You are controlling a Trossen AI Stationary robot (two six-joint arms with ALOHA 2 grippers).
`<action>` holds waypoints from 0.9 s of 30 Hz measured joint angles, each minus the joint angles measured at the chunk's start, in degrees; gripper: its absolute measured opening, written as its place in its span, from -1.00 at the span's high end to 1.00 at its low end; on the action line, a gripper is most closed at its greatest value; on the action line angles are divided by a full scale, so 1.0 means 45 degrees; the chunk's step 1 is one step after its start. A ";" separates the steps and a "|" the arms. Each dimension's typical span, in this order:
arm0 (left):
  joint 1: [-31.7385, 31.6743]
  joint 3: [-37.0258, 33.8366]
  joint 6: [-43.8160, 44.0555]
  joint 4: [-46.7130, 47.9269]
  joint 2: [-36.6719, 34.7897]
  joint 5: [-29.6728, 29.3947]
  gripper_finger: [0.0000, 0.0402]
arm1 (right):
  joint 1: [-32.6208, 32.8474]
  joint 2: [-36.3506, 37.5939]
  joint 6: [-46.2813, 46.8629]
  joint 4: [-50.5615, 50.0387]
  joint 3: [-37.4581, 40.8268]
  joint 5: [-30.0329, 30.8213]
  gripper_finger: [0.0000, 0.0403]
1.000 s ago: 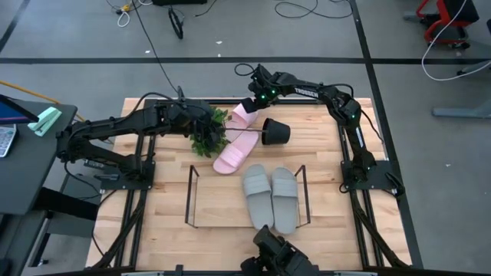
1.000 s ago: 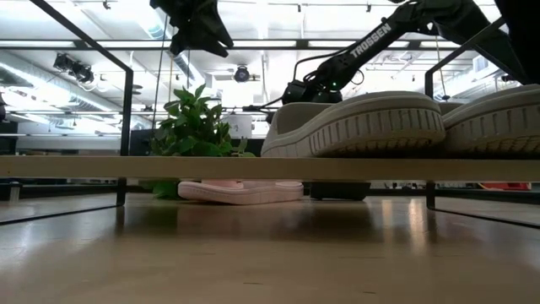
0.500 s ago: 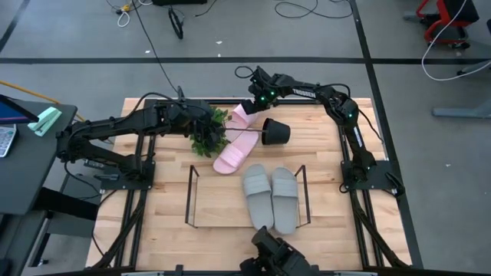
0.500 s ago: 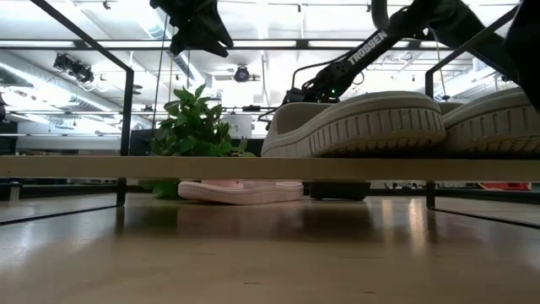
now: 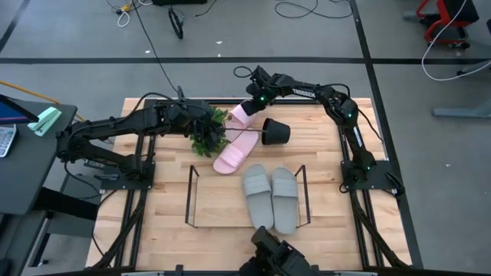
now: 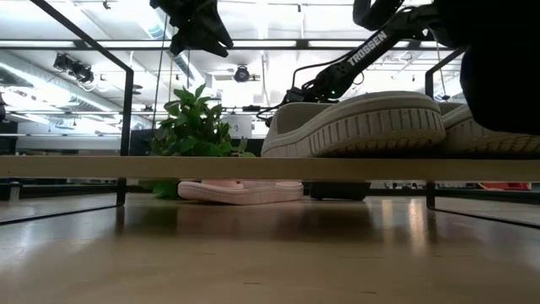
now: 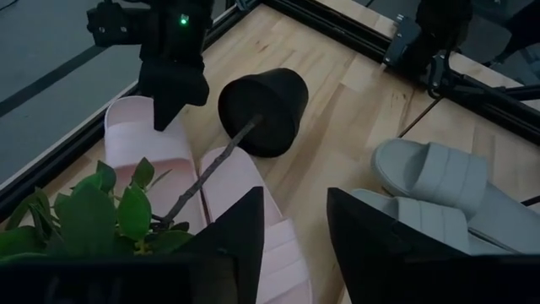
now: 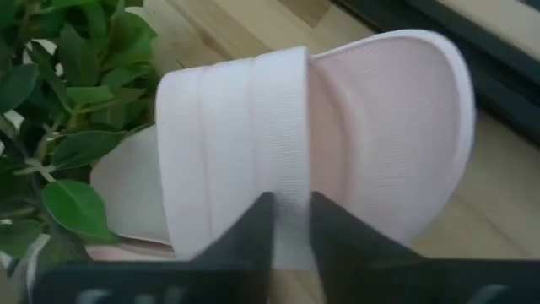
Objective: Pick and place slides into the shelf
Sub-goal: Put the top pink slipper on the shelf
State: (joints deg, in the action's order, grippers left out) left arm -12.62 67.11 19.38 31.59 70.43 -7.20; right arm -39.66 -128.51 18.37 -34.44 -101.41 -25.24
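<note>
Two grey-green slides (image 5: 257, 195) (image 5: 285, 198) lie side by side in the right half of the black wire shelf (image 5: 191, 196). One pink slide (image 5: 234, 153) lies flat on the table just beyond the shelf. The other pink slide (image 5: 242, 115) lies near the table's far edge, its heel end among the plant's leaves. My right gripper (image 5: 255, 102) is down on this one, closing on its strap. My left gripper (image 5: 198, 121) hovers open above the plant's leaves, touching nothing. My right gripper is closing on the far pink slide's wide strap at its toe-side edge (image 8: 291, 215) between the two fingers (image 8: 249, 241). The fingers come slanting down from the table's far right side. The slide's sole still lies on the table.
A green plant (image 5: 207, 134) lies on its side between the two pink slides. Its black pot (image 5: 275, 132) is tipped over to their right, and its stem (image 7: 202, 181) crosses the nearer pink slide. The left half of the shelf is free. Black rails run along the table's far edge.
My right gripper has been closing on the far pink slide. The slides and the plant have stayed where they were.
</note>
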 joint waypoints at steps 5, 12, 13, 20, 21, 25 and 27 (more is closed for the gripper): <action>0.0001 0.0000 0.0000 0.0000 0.0000 0.0000 0.34 | -0.0077 0.0000 -0.0086 -0.0006 0.0000 0.0196 0.94; 0.0004 0.0000 -0.0005 0.0005 0.0000 0.0000 0.37 | -0.0236 0.0223 0.0189 -0.0100 0.0000 0.0483 0.98; 0.0003 0.0000 0.0000 0.0005 0.0000 0.0000 0.36 | -0.0240 0.0323 0.0194 -0.0091 0.0000 0.0641 0.98; 0.0003 0.0000 -0.0004 0.0019 0.0000 0.0000 0.33 | -0.0349 0.1174 -0.0063 -0.0312 0.0000 0.1643 0.99; 0.0004 0.0000 -0.0014 0.0018 0.0000 -0.0001 0.34 | -0.0374 0.1304 -0.0063 -0.0395 0.0000 0.1669 0.99; 0.0001 0.0000 -0.0078 0.0024 0.0000 -0.0003 0.36 | -0.0412 0.1880 -0.0311 -0.1093 0.0000 0.2445 0.99; 0.0003 0.0000 -0.0107 0.0026 0.0000 -0.0005 0.38 | -0.0447 0.2198 -0.0652 -0.1341 0.0000 0.2996 1.00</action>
State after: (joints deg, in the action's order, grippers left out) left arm -12.60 67.11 18.90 31.71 70.43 -7.22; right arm -41.67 -118.61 15.44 -40.47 -101.41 -11.76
